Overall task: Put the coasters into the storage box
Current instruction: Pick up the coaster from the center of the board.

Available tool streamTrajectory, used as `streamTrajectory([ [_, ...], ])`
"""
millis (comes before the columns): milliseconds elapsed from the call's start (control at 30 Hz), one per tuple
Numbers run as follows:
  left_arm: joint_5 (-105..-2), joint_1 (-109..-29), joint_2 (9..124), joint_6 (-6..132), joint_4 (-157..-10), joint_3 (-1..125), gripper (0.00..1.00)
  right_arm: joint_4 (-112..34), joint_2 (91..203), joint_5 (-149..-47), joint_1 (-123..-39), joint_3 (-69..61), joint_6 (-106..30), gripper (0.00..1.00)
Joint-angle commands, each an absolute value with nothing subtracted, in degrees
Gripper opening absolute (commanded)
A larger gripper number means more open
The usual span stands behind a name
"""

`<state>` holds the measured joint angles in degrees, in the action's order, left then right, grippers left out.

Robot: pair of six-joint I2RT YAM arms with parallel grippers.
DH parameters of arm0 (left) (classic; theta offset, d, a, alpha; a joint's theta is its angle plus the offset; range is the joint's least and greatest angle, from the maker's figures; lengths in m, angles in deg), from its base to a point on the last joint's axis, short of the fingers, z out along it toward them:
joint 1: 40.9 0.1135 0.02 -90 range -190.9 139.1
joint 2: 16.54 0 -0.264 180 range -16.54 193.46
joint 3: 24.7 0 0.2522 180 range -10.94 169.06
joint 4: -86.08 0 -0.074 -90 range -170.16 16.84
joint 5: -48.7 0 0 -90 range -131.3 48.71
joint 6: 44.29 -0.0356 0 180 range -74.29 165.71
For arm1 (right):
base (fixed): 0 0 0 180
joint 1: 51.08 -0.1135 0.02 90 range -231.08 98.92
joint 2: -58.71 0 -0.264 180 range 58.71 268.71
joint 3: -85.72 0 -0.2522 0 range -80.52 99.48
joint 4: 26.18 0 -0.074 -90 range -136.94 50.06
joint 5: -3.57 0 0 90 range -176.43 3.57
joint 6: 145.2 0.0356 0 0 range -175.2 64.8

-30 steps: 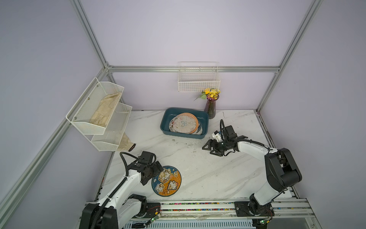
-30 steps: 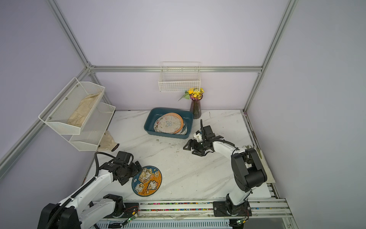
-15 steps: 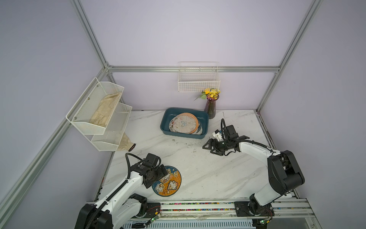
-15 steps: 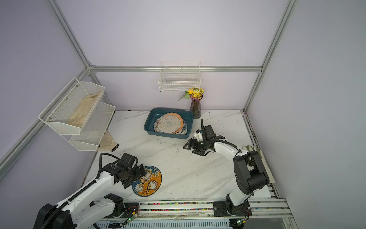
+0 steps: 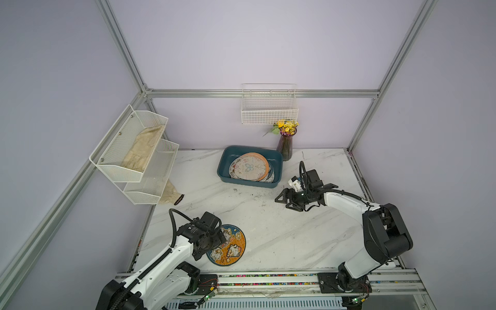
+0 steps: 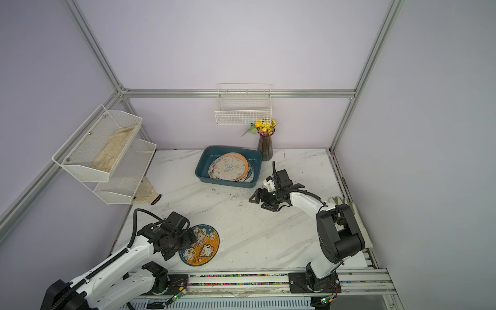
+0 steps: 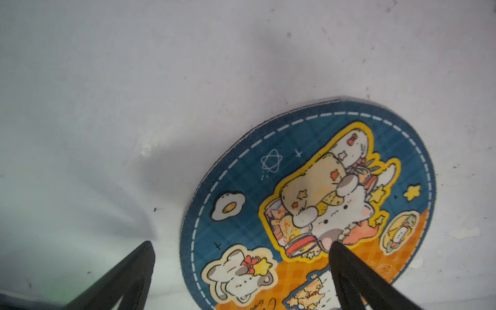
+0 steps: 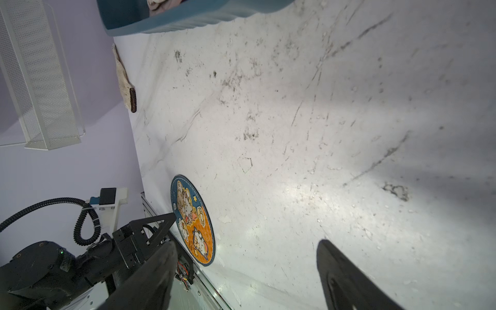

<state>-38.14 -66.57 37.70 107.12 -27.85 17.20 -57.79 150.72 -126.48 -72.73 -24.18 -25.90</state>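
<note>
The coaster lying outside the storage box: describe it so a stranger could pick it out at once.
On the marble table, look to the near edge, at the left end effector. A round coaster lies there alone, blue and orange with cartoon animals and a white dashed border; the other coasters are piled in the teal storage box at the back.

- Both top views looked steeply down from high at the front onto the whole marble table point(image 5: 295, 236), facing the back wall point(image 5: 241, 53) and sharing nearly the same scene.
- The left wrist camera sat very close over the table, its picture largely filled by the blue-and-orange coaster point(image 7: 308, 188).
- The right wrist camera looked low across the table toward the left arm point(image 8: 53, 263), sharing that coaster and the storage box point(image 8: 188, 18) rim with the top views.
</note>
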Motion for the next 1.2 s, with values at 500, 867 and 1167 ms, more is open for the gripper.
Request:
streamTrajectory([
  [500,-45.3,-69.7,38.9,108.9,-41.0,13.2,1.0,-59.4,149.8,-126.6,-73.0,-24.6,-26.3,0.83],
  [867,-47.1,-76.2,52.4,102.9,-48.0,22.5,1.0,-59.6,149.0,-126.2,-74.1,-25.4,-26.0,0.83],
  [1167,-45.2,-78.6,54.1,102.0,-47.4,24.6,1.0,-59.3,146.9,-124.7,-75.5,-26.3,-24.7,0.83],
])
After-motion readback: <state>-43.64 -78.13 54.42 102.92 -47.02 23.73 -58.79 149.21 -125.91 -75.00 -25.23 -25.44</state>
